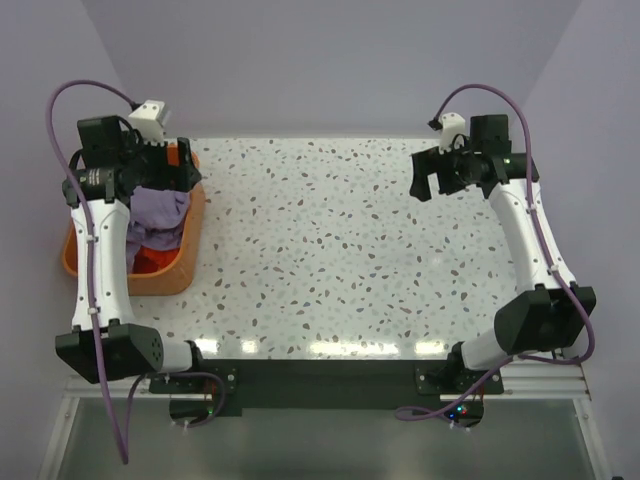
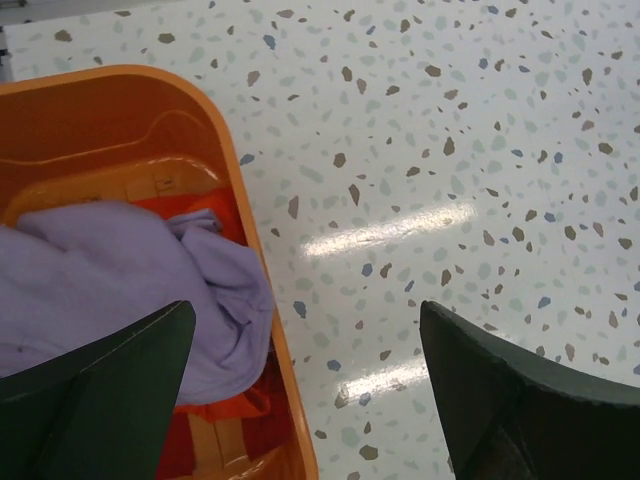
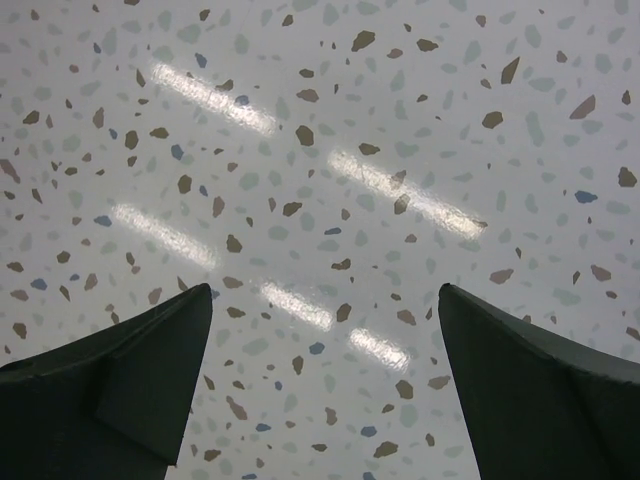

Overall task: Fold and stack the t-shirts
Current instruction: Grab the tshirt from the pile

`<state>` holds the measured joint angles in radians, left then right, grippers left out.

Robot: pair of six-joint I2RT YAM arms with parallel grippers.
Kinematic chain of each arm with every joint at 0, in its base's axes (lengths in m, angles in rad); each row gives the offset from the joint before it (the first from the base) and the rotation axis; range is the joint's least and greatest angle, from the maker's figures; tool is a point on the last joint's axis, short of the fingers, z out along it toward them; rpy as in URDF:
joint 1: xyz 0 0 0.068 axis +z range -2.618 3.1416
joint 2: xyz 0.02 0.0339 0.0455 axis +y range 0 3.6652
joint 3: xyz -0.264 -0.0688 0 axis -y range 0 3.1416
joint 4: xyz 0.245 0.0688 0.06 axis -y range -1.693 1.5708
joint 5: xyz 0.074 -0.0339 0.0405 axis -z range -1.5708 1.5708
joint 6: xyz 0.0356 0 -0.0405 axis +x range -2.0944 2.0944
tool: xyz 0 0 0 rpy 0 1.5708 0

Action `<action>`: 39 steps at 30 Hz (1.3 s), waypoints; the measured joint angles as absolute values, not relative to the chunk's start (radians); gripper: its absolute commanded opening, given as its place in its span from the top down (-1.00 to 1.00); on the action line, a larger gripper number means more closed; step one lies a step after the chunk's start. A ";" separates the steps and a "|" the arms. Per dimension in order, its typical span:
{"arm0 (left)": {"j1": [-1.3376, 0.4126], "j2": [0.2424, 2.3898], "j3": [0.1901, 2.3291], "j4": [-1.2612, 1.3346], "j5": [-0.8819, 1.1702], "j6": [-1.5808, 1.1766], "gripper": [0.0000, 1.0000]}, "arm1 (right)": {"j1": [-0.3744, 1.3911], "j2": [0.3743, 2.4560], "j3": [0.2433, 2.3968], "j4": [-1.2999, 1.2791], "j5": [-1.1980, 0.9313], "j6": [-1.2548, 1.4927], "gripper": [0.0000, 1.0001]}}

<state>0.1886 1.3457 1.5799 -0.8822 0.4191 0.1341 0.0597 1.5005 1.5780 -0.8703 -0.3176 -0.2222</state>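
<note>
The lavender-purple t-shirt [image 1: 158, 210] lies crumpled in the orange basket [image 1: 190, 250] at the table's left, over the orange-red t-shirt [image 1: 152, 258]. In the left wrist view the purple shirt [image 2: 110, 280] covers most of the orange-red shirt [image 2: 215, 405]. My left gripper [image 2: 305, 320] is open and empty, hovering above the basket's right rim [image 2: 255, 230]; it shows in the top view [image 1: 160, 165] too. My right gripper [image 3: 325, 300] is open and empty above bare table at the far right, also seen from above [image 1: 432, 175].
The speckled terrazzo table [image 1: 330, 250] spreads between the arms. The basket stands at the left edge, partly under the left arm. A purple cable loops over each arm.
</note>
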 measured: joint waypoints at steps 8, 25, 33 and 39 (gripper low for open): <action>0.411 1.435 1.678 -0.915 0.381 0.104 -1.00 | 0.060 1.547 1.587 -0.871 -0.352 -0.225 -0.97; 0.477 1.718 1.629 -0.992 0.253 0.201 -1.00 | 0.060 1.616 1.588 -0.890 -0.383 -0.242 -0.97; 0.477 1.792 1.552 -0.958 0.313 0.195 -0.21 | 0.060 1.625 1.600 -0.933 -0.385 -0.258 -0.97; 0.477 1.797 1.575 -0.926 0.397 0.171 1.00 | 0.060 1.638 1.615 -0.962 -0.385 -0.273 -0.97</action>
<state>0.4770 1.7969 1.5745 -0.9264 0.3965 0.1715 0.0597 1.6379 1.6146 -0.9623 -0.3851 -0.2733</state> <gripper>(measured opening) 0.198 0.985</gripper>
